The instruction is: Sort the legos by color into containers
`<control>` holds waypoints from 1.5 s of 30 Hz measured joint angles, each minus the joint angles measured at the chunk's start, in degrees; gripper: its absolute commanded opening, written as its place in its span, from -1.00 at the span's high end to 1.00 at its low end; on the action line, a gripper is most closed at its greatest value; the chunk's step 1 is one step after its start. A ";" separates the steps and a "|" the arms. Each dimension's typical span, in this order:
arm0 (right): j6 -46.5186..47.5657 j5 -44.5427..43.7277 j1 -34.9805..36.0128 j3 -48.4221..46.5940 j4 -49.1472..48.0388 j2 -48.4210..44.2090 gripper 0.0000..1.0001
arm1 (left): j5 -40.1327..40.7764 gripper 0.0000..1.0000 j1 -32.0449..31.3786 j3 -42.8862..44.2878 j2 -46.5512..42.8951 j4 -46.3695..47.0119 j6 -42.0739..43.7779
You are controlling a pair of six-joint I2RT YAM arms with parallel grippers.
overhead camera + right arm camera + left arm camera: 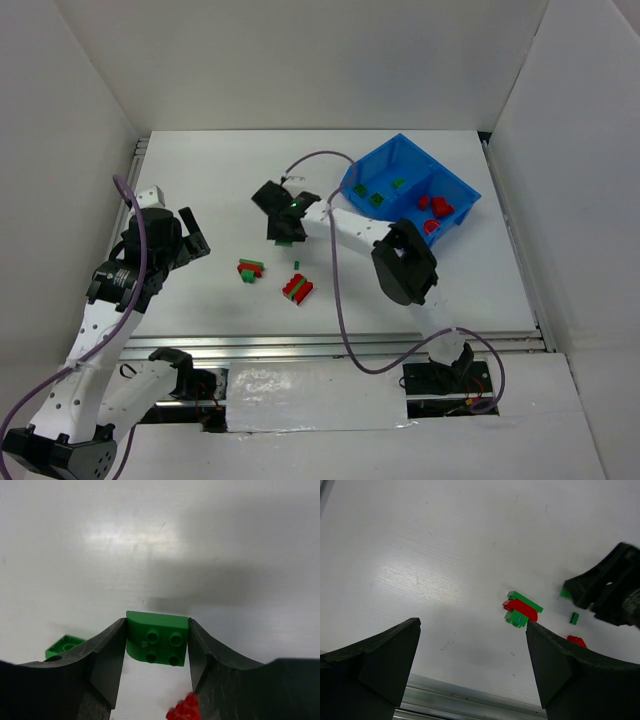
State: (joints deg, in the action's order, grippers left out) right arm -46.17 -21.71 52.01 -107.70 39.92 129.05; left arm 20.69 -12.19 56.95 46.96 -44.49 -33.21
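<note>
Right tool (156, 634) pinches a green lego (158, 644) at lower centre of its wrist view; left tool (472, 630) hangs spread wide over the table (420, 555).

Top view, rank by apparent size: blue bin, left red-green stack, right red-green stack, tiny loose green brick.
1. blue bin
2. right red-green stack
3. left red-green stack
4. tiny loose green brick

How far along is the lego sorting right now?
Some are sorted: green bricks lie in the blue bin's left compartment, red ones in its right. The right gripper is closed on a green brick. Two red-and-green stacks and a small green piece wait on the table; the left gripper hangs open.
</note>
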 measured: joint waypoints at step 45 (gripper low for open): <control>50.84 27.54 9.40 0.13 -12.35 1.01 -0.94 | 9.05 -0.99 3.85 -0.33 -2.73 -1.99 -4.50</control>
State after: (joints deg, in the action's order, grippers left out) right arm 4.67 5.82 61.41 -107.57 27.57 130.06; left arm 29.74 -8.34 56.62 44.23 -46.48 -37.71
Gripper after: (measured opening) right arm 0.970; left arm 0.994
